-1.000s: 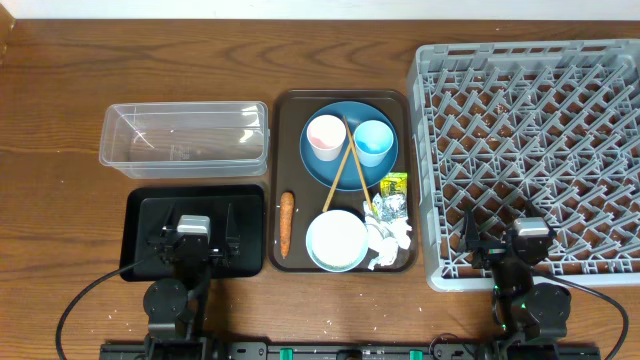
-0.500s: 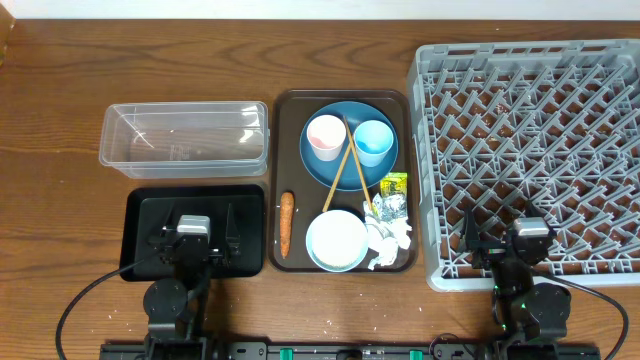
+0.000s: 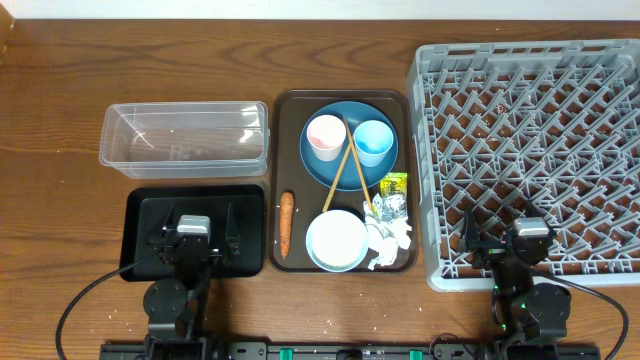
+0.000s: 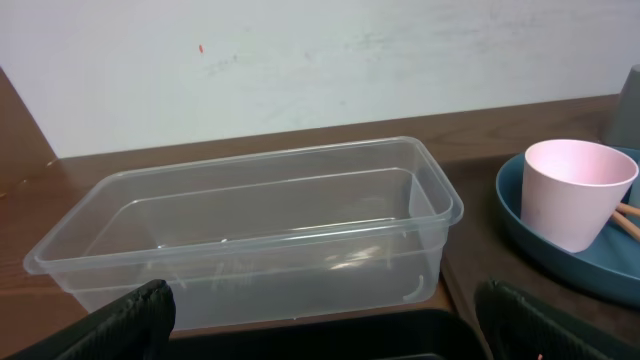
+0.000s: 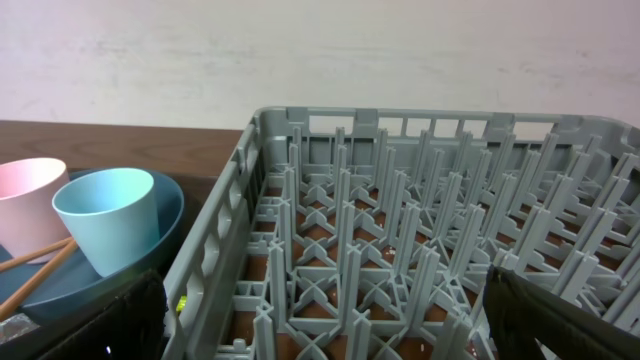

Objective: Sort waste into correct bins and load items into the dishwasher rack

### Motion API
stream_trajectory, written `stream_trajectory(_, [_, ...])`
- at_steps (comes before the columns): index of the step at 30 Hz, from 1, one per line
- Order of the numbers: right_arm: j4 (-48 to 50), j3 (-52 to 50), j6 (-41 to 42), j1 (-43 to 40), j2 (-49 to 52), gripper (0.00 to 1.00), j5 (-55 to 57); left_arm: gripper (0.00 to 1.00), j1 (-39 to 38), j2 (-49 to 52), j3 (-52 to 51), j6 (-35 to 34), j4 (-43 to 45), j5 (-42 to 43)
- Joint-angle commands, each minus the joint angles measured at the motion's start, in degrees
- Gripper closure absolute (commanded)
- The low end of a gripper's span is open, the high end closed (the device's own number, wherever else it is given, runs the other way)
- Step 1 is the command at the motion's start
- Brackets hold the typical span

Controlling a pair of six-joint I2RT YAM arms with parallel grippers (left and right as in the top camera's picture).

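On the brown serving tray (image 3: pixel 282 110), a dark-blue plate (image 3: pixel 338 171) holds a pink cup (image 3: pixel 325 136), a light-blue cup (image 3: pixel 374 142) and wooden chopsticks (image 3: pixel 346 170). A pale-blue bowl (image 3: pixel 336 240), an orange carrot (image 3: pixel 285 222), white paper (image 3: pixel 388 243), a foil wrapper (image 3: pixel 388 208) and a yellow-green packet (image 3: pixel 393 184) lie in front. The clear tub (image 3: pixel 185 138) and black tray (image 3: pixel 145 200) are on the left, the grey rack (image 3: pixel 530 140) on the right. My left gripper (image 3: pixel 194 228) is open over the black tray. My right gripper (image 3: pixel 512 240) is open over the rack's near edge.
The wooden table runs to a pale wall at the back. In the left wrist view the clear tub (image 4: pixel 250 235) sits straight ahead with the pink cup (image 4: pixel 575 190) to its right. In the right wrist view the rack's pegs (image 5: pixel 400 250) fill the front.
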Motion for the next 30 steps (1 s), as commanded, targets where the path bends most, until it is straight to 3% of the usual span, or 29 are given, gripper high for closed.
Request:
stream_trajectory(1, [-0.2, -0.09, -0.85, -0.42, -0.02, 0.01, 0.15, 0.02, 0.26, -0.35, -1.31, 0.81, 0.11, 0.96])
stream_trajectory(12, [-0.2, -0.09, -0.85, -0.42, -0.02, 0.01, 0.15, 0.02, 0.24, -0.26, -1.31, -0.17, -1.22, 2.86])
stream_trajectory(15, [-0.2, -0.09, -0.85, -0.42, -0.02, 0.01, 0.15, 0.02, 0.24, -0.26, -1.31, -5.57, -0.35, 12.55])
stream_trajectory(19, [-0.2, -0.09, -0.85, -0.42, -0.02, 0.01, 0.15, 0.02, 0.24, -0.02, -1.27, -20.65, -0.15, 23.67])
stream_trajectory(21, [-0.2, -0.09, -0.85, -0.42, -0.02, 0.01, 0.15, 0.02, 0.24, -0.02, -1.27, -25.59, -0.11, 25.05])
stream_trajectory(26, [-0.2, -0.09, -0.85, -0.42, -0.02, 0.01, 0.15, 0.02, 0.24, -0.04, -1.27, -46.64, 0.5, 27.02])
stream_trajectory(30, [-0.2, -0.09, -0.85, -0.42, -0.02, 0.01, 0.15, 0.02, 0.24, -0.04, -0.76, -49.88, 1.33, 33.24])
